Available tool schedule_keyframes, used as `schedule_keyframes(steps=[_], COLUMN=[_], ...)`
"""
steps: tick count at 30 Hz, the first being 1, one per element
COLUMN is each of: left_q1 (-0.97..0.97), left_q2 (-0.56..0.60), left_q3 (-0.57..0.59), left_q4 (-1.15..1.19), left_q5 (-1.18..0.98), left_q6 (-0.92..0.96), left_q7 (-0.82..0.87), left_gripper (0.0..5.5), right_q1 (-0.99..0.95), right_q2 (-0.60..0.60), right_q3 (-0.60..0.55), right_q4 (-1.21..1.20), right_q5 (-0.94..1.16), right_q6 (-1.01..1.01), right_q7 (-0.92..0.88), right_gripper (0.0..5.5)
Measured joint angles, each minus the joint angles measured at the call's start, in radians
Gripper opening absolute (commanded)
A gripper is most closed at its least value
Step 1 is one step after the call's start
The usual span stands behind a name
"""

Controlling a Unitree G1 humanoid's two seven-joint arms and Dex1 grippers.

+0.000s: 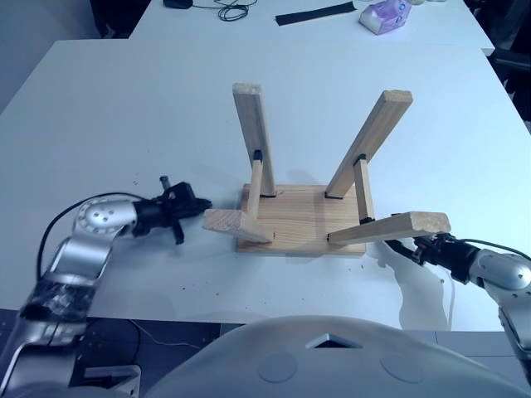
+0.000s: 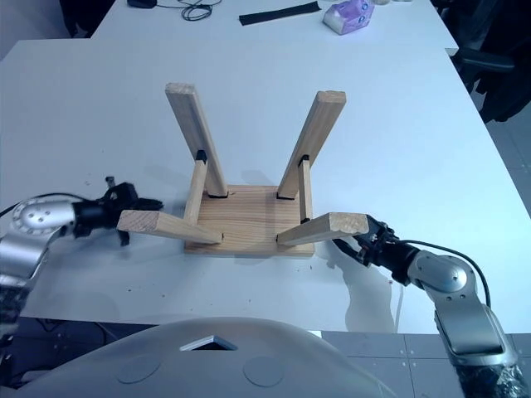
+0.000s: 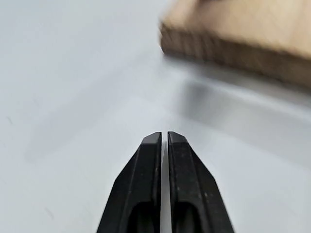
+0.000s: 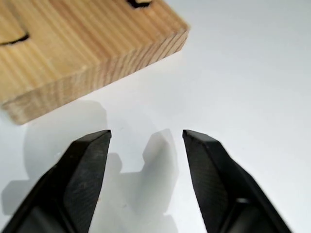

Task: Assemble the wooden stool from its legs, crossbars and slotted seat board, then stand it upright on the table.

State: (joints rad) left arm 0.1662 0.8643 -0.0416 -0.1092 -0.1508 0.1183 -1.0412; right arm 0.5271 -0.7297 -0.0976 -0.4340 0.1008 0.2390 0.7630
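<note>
The wooden stool (image 1: 303, 217) lies upside down on the white table (image 1: 124, 108), seat board flat, legs (image 1: 253, 133) pointing up and outward, with crossbars (image 1: 362, 189) between them. My left gripper (image 1: 199, 205) is shut, low over the table just left of the stool's near-left leg (image 1: 235, 225), with nothing held; the left wrist view shows its fingertips (image 3: 164, 137) together with a wooden edge (image 3: 233, 48) ahead. My right gripper (image 1: 406, 249) is open near the table beneath the near-right leg (image 1: 392, 228). The seat board's corner (image 4: 92, 53) lies ahead of its fingers (image 4: 92, 145).
A purple packet (image 1: 383, 16), a black strip (image 1: 315, 14) and cables (image 1: 232, 10) lie on the far table. The two tables stand edge to edge. Open table surface stretches left and right of the stool.
</note>
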Motion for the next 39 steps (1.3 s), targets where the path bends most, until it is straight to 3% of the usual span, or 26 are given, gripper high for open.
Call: schedule_keyframes(steps=[5,17,26,34,39], left_q1=[0.159,0.098,0.096,0.122,0.139], left_q2=[0.009,-0.052,-0.054,-0.045,-0.008], left_q3=[-0.014,-0.123,-0.136,-0.116,-0.017], left_q4=[-0.161,-0.112,-0.098,-0.170,-0.325], left_q5=[-0.035,0.010,0.001,-0.053,-0.226], left_q6=[-0.018,-0.115,-0.121,0.002,0.164], left_q7=[-0.038,0.005,0.023,0.011,-0.010], left_gripper=[0.29,0.29,0.26,0.26,0.26], right_q1=[0.048,0.051,0.066,0.091,0.091], right_q2=[0.024,0.050,0.049,0.048,0.038], right_q3=[0.025,0.086,0.107,0.117,0.057], right_q4=[-0.055,-0.059,-0.065,-0.102,-0.173], right_q5=[-0.002,-0.025,-0.025,-0.024,0.012], right_q6=[0.008,0.004,0.004,0.031,0.092], right_q7=[-0.020,-0.052,-0.049,-0.049,-0.051], right_gripper=[2.75,2.75,1.47,0.05,0.02])
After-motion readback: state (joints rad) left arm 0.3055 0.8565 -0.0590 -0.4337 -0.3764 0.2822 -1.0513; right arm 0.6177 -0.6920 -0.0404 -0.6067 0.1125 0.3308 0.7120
